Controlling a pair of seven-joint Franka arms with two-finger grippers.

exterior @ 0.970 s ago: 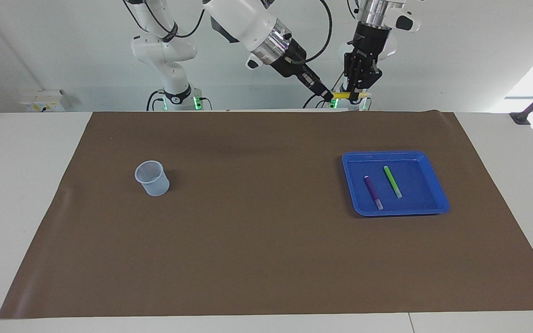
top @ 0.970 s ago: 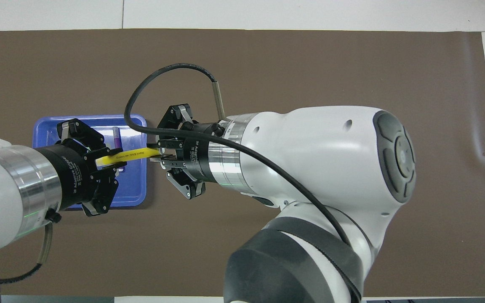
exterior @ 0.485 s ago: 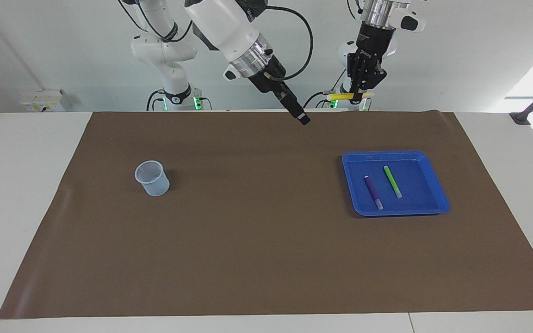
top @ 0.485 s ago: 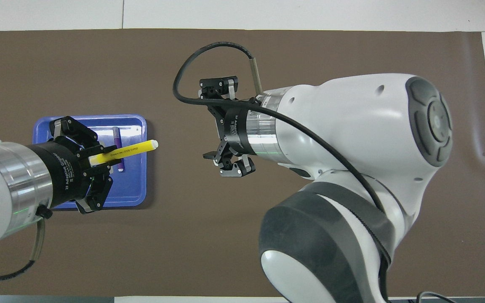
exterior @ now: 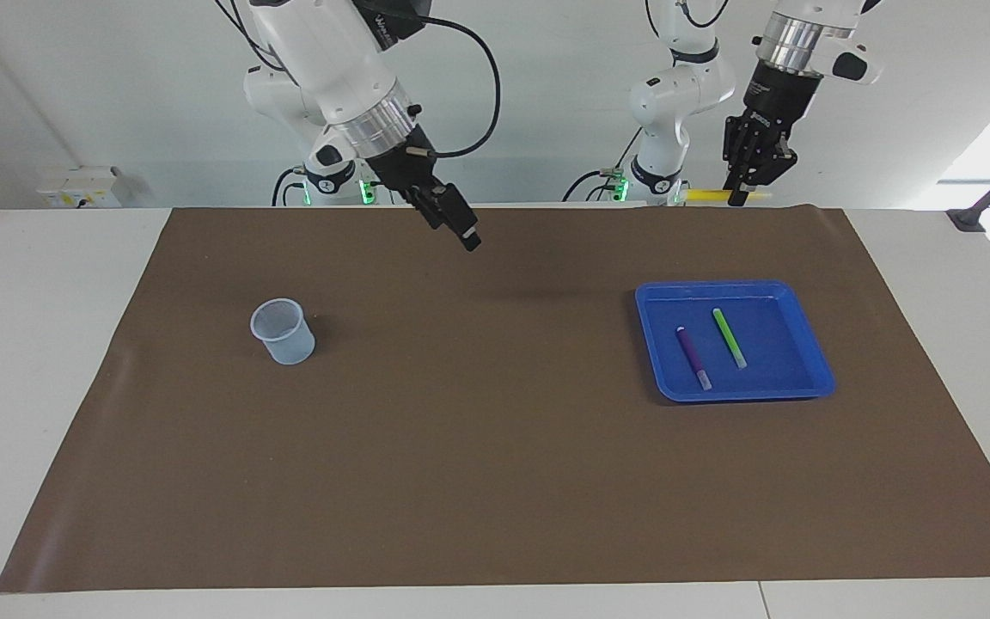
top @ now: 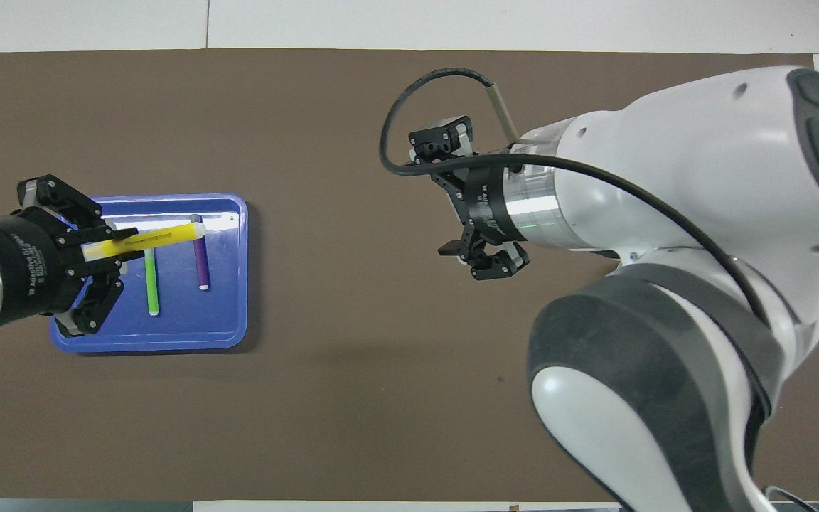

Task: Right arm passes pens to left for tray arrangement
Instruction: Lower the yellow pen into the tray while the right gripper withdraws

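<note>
Now we see left fingers (top: 121, 247) clamping the yellow pen (top: 161, 236) over the tray (top: 235, 334) for placing; right fingers (exterior: 469, 241) wide, empty.

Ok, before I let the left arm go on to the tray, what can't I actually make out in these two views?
- Cup: absent from the overhead view, covered by the right arm's body.
- Yellow pen: facing view shows only a sliver beside the left gripper; the grip itself reads only from overhead.
- Pen's height over the tray: overhead view can't give it.
- Right gripper: open, empty; in the facing view seen side-on, so its fingers are unreadable.
</note>
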